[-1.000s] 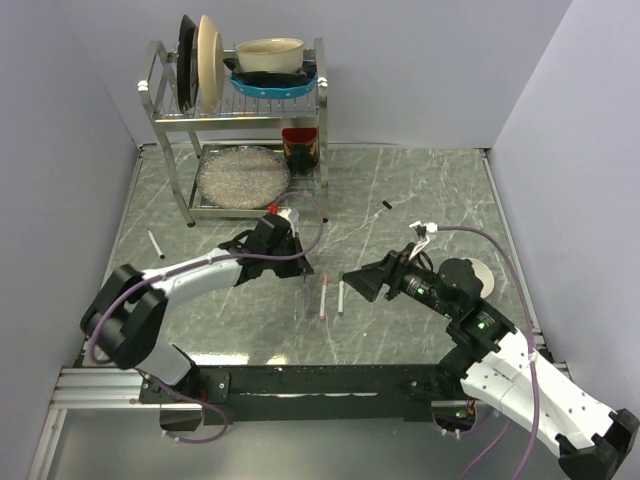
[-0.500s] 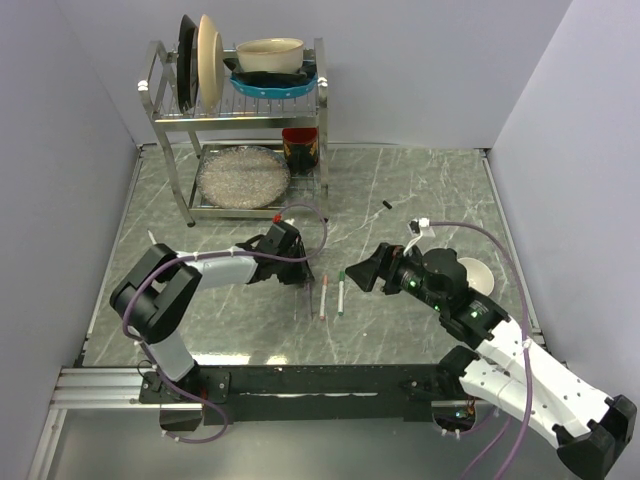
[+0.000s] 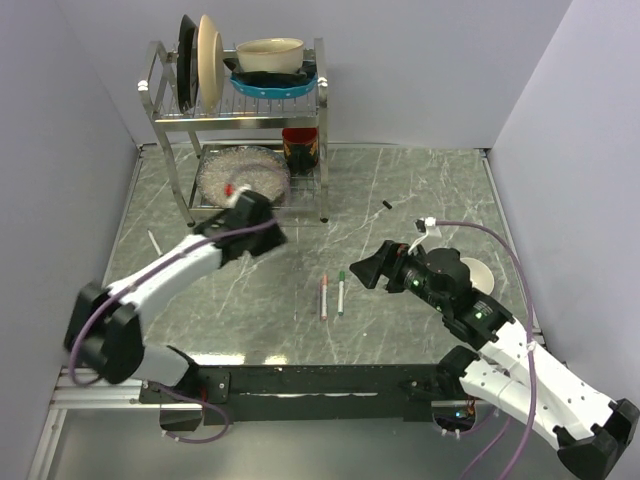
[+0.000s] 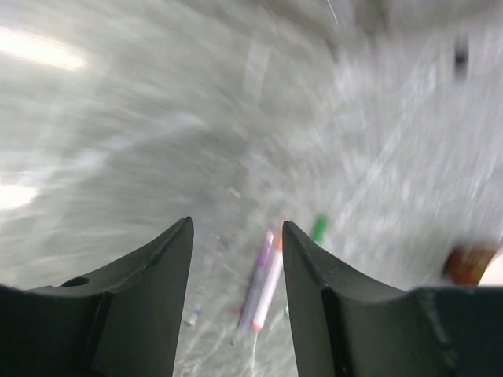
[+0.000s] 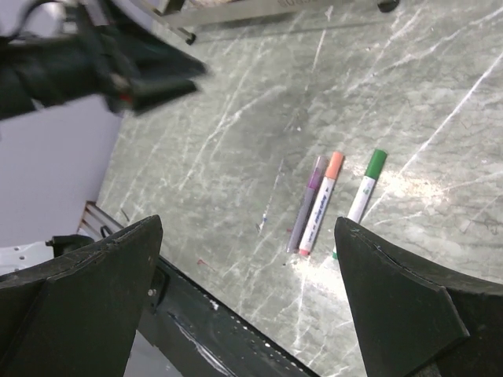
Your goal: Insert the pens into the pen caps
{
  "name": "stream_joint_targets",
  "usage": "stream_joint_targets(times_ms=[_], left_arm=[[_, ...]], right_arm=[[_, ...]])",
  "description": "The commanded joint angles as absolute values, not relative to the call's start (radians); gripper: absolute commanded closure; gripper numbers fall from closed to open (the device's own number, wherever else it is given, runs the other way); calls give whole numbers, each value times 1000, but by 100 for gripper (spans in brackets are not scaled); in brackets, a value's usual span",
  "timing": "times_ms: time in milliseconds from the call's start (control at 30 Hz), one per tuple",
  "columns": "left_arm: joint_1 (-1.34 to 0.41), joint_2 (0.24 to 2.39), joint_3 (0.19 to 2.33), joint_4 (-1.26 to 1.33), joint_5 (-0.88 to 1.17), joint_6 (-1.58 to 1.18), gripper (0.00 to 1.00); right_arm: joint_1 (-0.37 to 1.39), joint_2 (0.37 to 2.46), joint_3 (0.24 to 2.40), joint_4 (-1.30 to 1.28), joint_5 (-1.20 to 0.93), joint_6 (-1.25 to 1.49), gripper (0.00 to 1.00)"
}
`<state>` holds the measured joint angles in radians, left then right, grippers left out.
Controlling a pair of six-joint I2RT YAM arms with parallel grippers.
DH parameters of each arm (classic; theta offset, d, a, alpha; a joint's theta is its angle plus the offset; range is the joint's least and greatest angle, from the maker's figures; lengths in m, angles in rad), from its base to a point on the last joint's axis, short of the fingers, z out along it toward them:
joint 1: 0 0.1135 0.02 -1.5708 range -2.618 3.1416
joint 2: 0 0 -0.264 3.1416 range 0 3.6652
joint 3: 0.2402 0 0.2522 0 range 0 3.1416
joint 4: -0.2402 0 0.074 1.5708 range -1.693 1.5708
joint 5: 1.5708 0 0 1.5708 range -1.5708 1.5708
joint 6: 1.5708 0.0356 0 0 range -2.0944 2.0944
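Observation:
Three pens lie side by side at mid-table: one purple, one with a red end (image 3: 323, 296) and one with a green end (image 3: 341, 291). All three show in the right wrist view, purple, red (image 5: 322, 206) and green (image 5: 365, 189), and blurred in the left wrist view. A fourth whitish pen (image 3: 155, 243) lies far left. A small black cap (image 3: 386, 205) lies behind the pens. My left gripper (image 3: 268, 238) (image 4: 236, 222) is open and empty, raised near the rack, well left of the pens. My right gripper (image 3: 362, 270) (image 5: 247, 224) is wide open and empty, just right of the pens.
A metal dish rack (image 3: 160, 110) with plates, a bowl and a glass dish stands at the back left, with a red cup (image 3: 300, 146) on its lower shelf. A white round object (image 3: 480, 276) sits by my right arm. Walls close in on both sides.
My left arm has swung up and back-left, away from the pens toward the rack, with its gripper empty. My right gripper has shifted only slightly. The pens lie where they were.

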<state>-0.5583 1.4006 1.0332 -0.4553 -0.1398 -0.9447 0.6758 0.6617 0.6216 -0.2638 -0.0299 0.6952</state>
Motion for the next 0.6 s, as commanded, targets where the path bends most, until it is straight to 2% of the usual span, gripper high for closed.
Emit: stream_joint_targets(times_ms=[0, 100, 233, 433, 567], left_arm=[[-379, 1232, 994, -655, -326, -1020, 48], [-215, 1145, 934, -655, -367, -964, 44], [57, 1134, 879, -612, -298, -887, 43], [251, 1316, 931, -494, -206, -755, 43], [271, 1524, 1047, -500, -274, -693, 43]], right_arm=[[673, 611, 632, -230, -11, 709, 2], [673, 581, 623, -222, -9, 704, 1], [672, 569, 618, -218, -6, 692, 2], [672, 561, 607, -206, -11, 680, 1], [672, 548, 597, -198, -5, 670, 1]])
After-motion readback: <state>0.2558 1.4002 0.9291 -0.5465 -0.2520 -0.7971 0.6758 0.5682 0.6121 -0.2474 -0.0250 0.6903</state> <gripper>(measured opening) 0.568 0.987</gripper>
